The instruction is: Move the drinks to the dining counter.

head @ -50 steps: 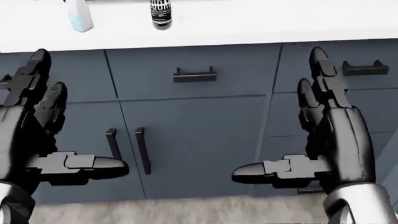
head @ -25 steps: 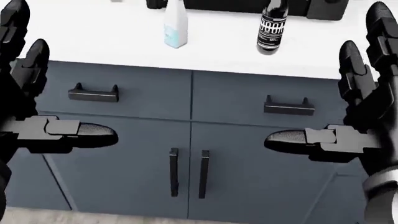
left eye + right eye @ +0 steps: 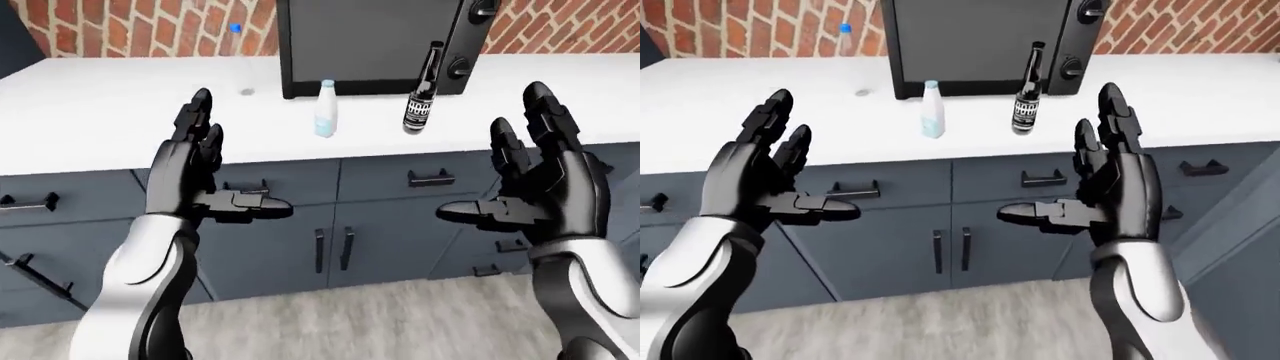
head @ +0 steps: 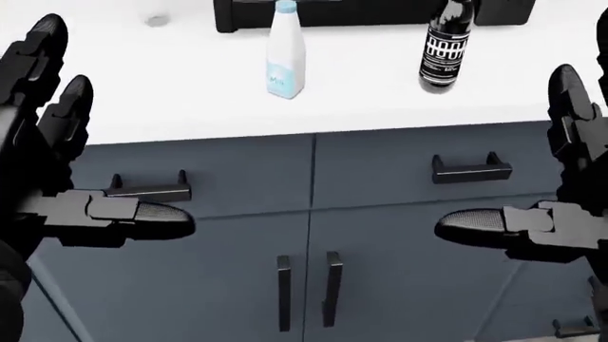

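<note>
Drinks stand upright on my white table (image 3: 120, 112): a pale milk bottle (image 3: 325, 109) and, at its 3 o'clock and apart from it, a dark beer bottle (image 3: 421, 91), both just below the black microwave (image 3: 370, 41). My left hand (image 3: 205, 172) and right hand (image 3: 535, 184) hang over the grey cabinet doors (image 4: 313, 235), fingers spread, thumbs pointing inward, holding nothing.

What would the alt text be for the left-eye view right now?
Both hands, left hand and right hand, are raised open and empty before a white counter, where a white bottle and a dark bottle stand upright by a black microwave.
</note>
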